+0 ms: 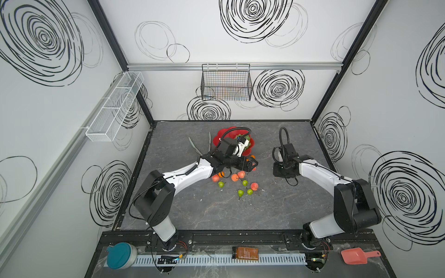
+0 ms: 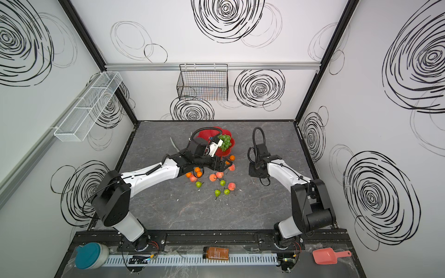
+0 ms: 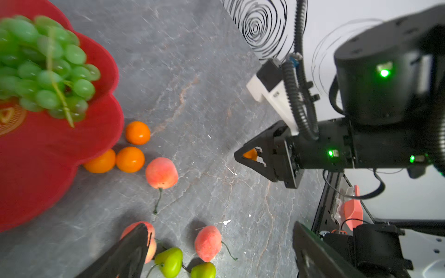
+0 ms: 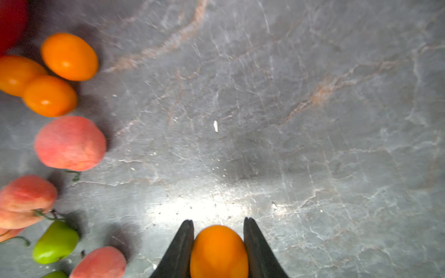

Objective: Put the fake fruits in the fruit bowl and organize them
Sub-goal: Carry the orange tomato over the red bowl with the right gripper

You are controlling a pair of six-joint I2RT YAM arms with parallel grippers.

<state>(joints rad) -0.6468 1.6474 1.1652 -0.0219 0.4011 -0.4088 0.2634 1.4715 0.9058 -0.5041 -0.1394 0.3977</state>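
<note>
White-shelled, black-jointed arms (image 1: 183,173), corrugated cables (image 3: 295,101)

My right gripper (image 4: 219,220): black. Tangerine (image 4: 219,252): plain orange. Fruit bowl (image 3: 36,180): glossy red, gold at centre. Grapes (image 3: 43,67): green. Table (image 4: 313,120): grey marble pattern, rust veins.

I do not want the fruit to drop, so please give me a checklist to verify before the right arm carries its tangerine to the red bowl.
1. Grip: ok. The right claw is shut on the tangerine, pressed from both sides.
2. Tangerine lifted off the table: cannot tell.
3. Room in the fruit bowl: ok. The grapes cover only part of it.
4. Way to the bowl: probably not ok. In both top views the left arm reaches across, its wrist over the bowl.
5. Left claw empty: ok. It is open and holds nothing.
</note>
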